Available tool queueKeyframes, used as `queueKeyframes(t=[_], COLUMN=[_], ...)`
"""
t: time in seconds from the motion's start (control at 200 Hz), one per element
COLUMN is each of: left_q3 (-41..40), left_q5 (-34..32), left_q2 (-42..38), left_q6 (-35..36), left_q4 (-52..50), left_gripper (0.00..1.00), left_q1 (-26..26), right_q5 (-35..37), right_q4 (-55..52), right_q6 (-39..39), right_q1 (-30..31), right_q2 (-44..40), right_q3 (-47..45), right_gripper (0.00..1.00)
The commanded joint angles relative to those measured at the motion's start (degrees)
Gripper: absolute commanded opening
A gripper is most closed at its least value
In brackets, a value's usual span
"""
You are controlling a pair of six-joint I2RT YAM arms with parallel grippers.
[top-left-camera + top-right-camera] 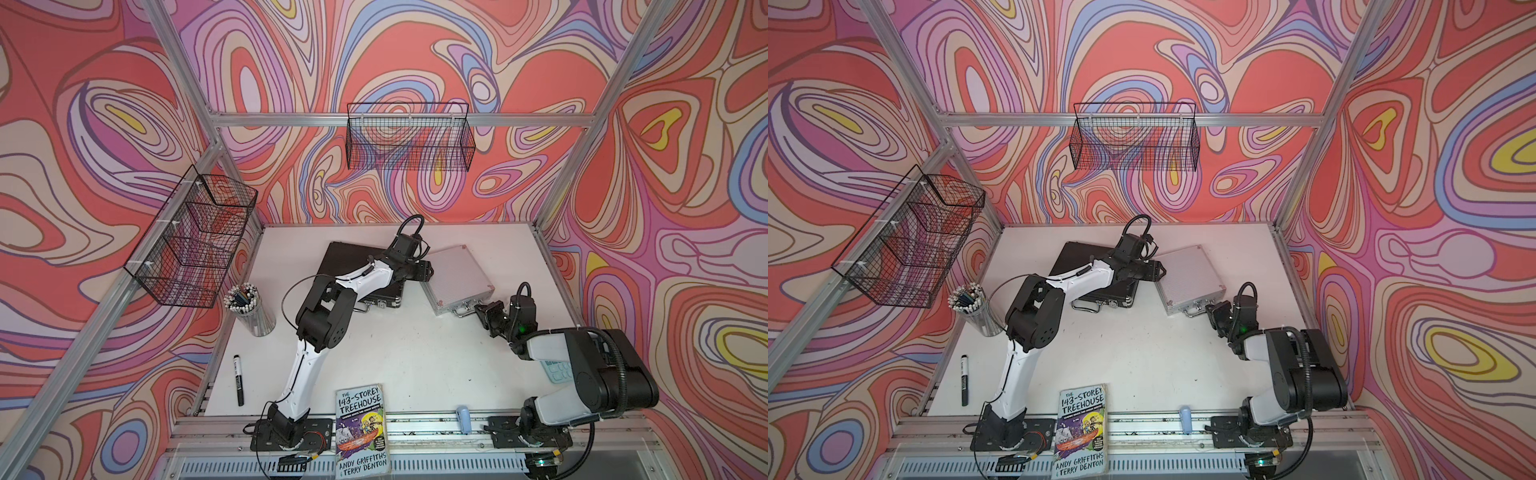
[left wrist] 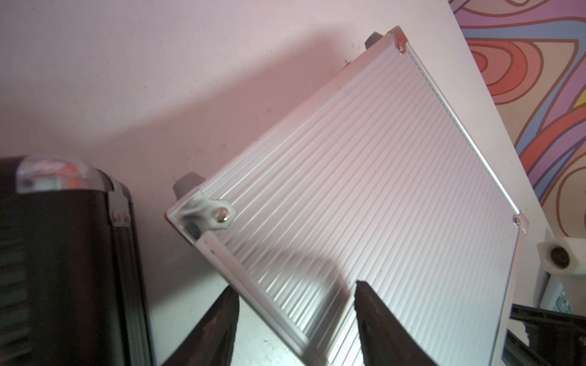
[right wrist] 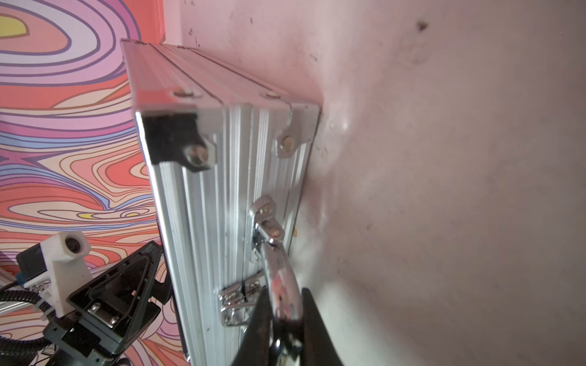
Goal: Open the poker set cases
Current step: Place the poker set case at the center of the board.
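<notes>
Closed almost completely, the right claw [image 3: 285, 305] pinches the chrome handle [image 3: 280, 275] of the silver case [image 3: 203, 202]. Its two dark fingers [image 3: 258, 320] press on both sides of the handle's bar. In both top views this claw [image 1: 483, 309] sits at the near edge of the silver case [image 1: 455, 276], a little right of the centre of the frame.

The left claw [image 2: 295, 304] stands about half open and holds nothing. One of its fingers [image 2: 218, 320] hangs over the white table [image 2: 158, 95] just beside the case's edge, and the other hangs over the ribbed lid [image 2: 380, 190]. Whether they touch the lid I cannot tell. In a top view the left claw [image 1: 1160, 270] is at the far left corner of the silver case.

The silver case lies flat on the table, turned at an angle, with its lid down on the base. A small latch [image 3: 236, 296] sits beside the handle; if it is fastened I cannot tell. The black case [image 1: 345, 257] lies flat just left of it, near the centre of the frame, and the left arm covers much of it. Its lid is down too, and its handle [image 1: 365, 308] points to the lower edge of the frame. The two cases are close but apart, with a strip of table between them.

A paperback book [image 1: 361, 428] lies at the bottom centre, a black marker [image 1: 239, 380] at the lower left, and a cup of pencils [image 1: 249, 307] left of the black case.
</notes>
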Motion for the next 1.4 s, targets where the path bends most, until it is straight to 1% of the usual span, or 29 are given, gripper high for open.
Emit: queueKeyframes(t=[0.0, 0.2, 0.31, 0.426, 0.521, 0.646, 0.771, 0.821, 0.876, 0.982, 1.077, 1.267, 1.397], left_q3=[1.73, 7.89, 12.12, 15.06, 16.59, 18.54, 21.28, 21.77, 21.61, 20.42, 17.73, 12.98, 10.15], left_q5=[2.1, 2.92, 2.69, 2.54, 2.77, 3.36, 3.96, 4.19, 4.33, 4.51, 4.6, 5.45, 5.59], left_q2=[4.15, 8.22, 10.6, 12.09, 13.06, 14.41, 16.33, 16.58, 16.5, 15.73, 14.33, 12.04, 10.89], left_q6=[0.88, 1.82, 2.36, 2.85, 3.05, 3.2, 3.12, 3.03, 2.89, 2.85, 2.84, 2.63, 2.06], left_q4=[-0.86, -2.3, -3.42, -4.34, -4.68, -5.09, -5.34, -5.33, -5.4, -5.04, -4.01, -2.44, -0.94], left_gripper=[0.59, 0.59, 0.59, 0.59, 0.59, 0.59, 0.58, 0.58, 0.58, 0.58, 0.58, 0.57, 0.57], left_q1=[-0.16, -0.11, -0.11, 0.07, 0.38, 0.51, 0.51, 0.51, 0.51, 0.51, 0.51, 0.51, 0.51], right_q5=[2.76, 2.92, 4.09, 5.12, 6.53, 9.62, 10.04, 11.34, 14.82, 19.65, 22.17, 24.45, 29.53], right_q4=[-3.17, -3.92, -6.94, -11.07, -15.74, -21.76, -24.33, -26.38, -29.98, -34.79, -37.58, -39.52, -42.62], right_q6=[-4.96, -5.93, -8.18, -12.48, -17.07, -22.71, -27.25, -29.87, -32.83, -37.03, -39.38, -42.6, -43.28], right_q1=[0.32, 0.29, 0.27, 0.24, 0.31, 0.27, 0.52, 2.02, 4.97, 10.72, 13.98, 17.69, 19.3], right_q2=[0.43, 1.09, 0.83, 0.06, -1.25, -5.13, -9.11, -10.17, -10.6, -8.28, -4.75, 0.44, 2.93], right_q3=[-1.49, 0.4, 2.47, 4.5, 5.94, 7.02, 7.82, 9.21, 11.78, 16.99, 20.5, 25.29, 28.09], right_gripper=[0.17, 0.34, 0.39, 0.42, 0.43, 0.43, 0.42, 0.42, 0.42, 0.4, 0.38, 0.34, 0.31])
